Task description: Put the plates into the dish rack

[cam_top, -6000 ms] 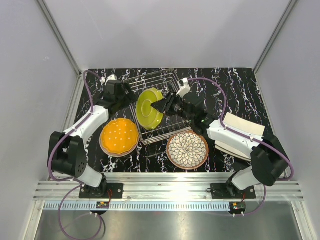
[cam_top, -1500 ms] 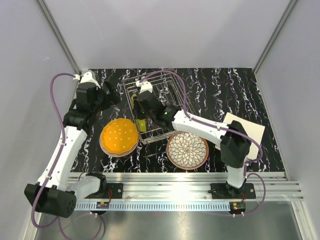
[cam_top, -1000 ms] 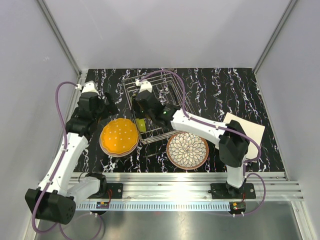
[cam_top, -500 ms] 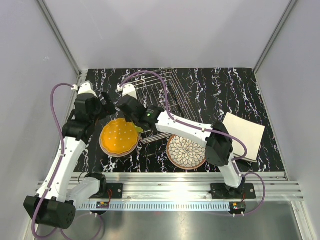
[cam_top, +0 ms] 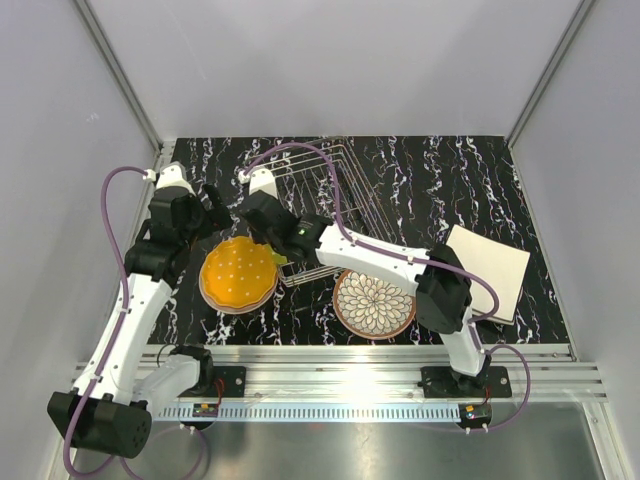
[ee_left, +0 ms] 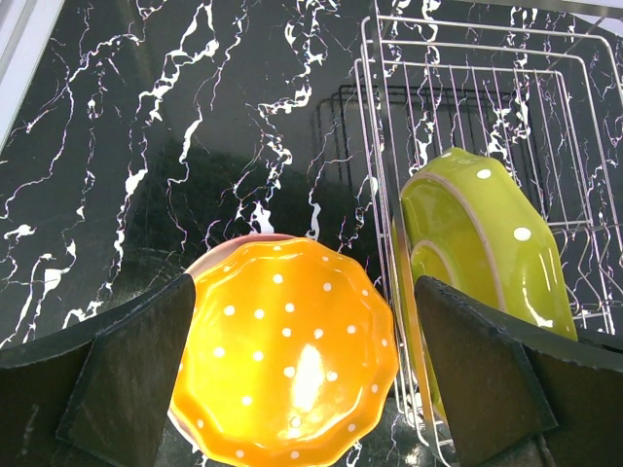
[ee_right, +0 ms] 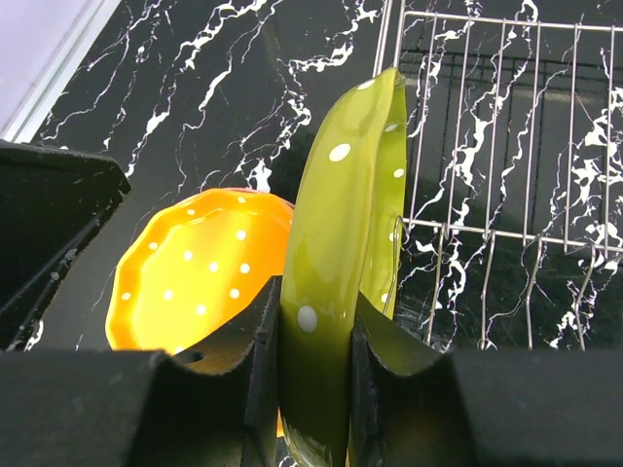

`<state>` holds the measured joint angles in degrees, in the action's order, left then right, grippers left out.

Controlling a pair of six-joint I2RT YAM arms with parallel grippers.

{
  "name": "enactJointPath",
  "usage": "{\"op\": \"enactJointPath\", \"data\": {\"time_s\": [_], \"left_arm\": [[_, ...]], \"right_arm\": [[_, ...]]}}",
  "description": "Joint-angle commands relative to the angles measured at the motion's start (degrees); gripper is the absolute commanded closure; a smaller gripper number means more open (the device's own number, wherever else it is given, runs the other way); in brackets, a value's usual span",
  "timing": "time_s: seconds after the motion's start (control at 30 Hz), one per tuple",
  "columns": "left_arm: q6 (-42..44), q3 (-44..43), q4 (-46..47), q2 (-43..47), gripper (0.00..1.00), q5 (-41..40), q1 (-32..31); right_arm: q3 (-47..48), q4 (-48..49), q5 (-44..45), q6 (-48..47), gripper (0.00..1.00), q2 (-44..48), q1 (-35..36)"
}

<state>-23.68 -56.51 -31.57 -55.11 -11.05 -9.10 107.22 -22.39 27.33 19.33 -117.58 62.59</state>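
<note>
You have a black table (cam_top: 450, 170) veined with white, closed in by plain grey walls (cam_top: 330, 60), and an aluminium rail (cam_top: 340, 365) along its near edge. The dish rack (cam_top: 340, 180) sits toward the back.

Left of the rack, the orange plate (cam_top: 238, 272) lies flat with a pink edge (ee_left: 219, 255) showing beneath it. In front of the rack is the petal-patterned plate (cam_top: 373, 298). The cream squarish plates (cam_top: 490, 262) lie well to its right.

Your right gripper (ee_right: 313, 311) pinches the lime-green plate (ee_right: 341, 272), which stands on edge at the rack's left end. Your left gripper (ee_left: 304, 292) hangs spread wide above the orange plate, touching nothing.

From above, the right arm hides nearly all of the green plate. Its lower rim is cut off in the wrist view, so you cannot tell whether it rests on the wires.
</note>
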Motion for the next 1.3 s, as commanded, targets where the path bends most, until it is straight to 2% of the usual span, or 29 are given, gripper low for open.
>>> {"op": "enactJointPath", "data": {"time_s": [0.0,0.1,0.17,0.3,0.4,0.47,0.53,0.6,0.63,0.73,0.93,1.27], "left_arm": [[1.2,0.3,2.5,1.1,0.01,-1.0,0.3],[1.3,0.3,2.6,1.1,0.01,-0.9,0.3],[1.3,0.3,2.6,1.1,0.01,-0.9,0.3],[1.3,0.3,2.6,1.0,0.01,-1.0,0.3],[1.3,0.4,2.6,0.9,0.01,-1.0,0.4],[1.3,0.4,2.6,0.9,0.01,-0.8,0.3],[1.4,0.4,2.6,0.7,0.01,-0.7,0.3],[1.4,0.4,2.7,0.9,0.01,-0.7,0.3],[1.4,0.4,2.7,0.9,0.01,-0.7,0.3],[1.4,0.4,2.7,0.7,0.01,-0.6,0.3],[1.4,0.4,2.7,0.5,0.01,-0.5,0.4],[1.7,0.3,2.7,0.3,0.01,-0.2,0.4]], "right_arm": [[-3.6,-4.2,-1.1,-3.7,1.0,-0.3,-1.3],[-4.3,-4.4,-2.2,-3.7,0.97,-0.5,-1.5],[-4.7,-4.2,-3.1,-3.3,0.86,-0.6,-1.6],[-4.7,-3.4,-3.7,-2.5,0.71,-0.2,-1.5],[-4.9,-2.8,-3.7,-2.2,0.71,0.2,-1.6],[-4.8,-3.2,-3.5,-2.7,0.67,0.2,-1.6],[-4.8,-3.8,-3.4,-3.7,0.71,0.2,-1.6],[-5.4,-4.0,-3.9,-4.8,0.81,0.3,-1.6],[-5.6,-4.0,-4.0,-5.8,0.91,0.6,-1.5],[-6.4,-4.9,-4.5,-7.9,1.0,0.5,-1.6],[-8.2,-4.6,-3.9,-10.5,1.0,0.7,-1.7],[-11.2,-1.2,-10.2,-9.5,1.0,-0.4,-2.8]]}}
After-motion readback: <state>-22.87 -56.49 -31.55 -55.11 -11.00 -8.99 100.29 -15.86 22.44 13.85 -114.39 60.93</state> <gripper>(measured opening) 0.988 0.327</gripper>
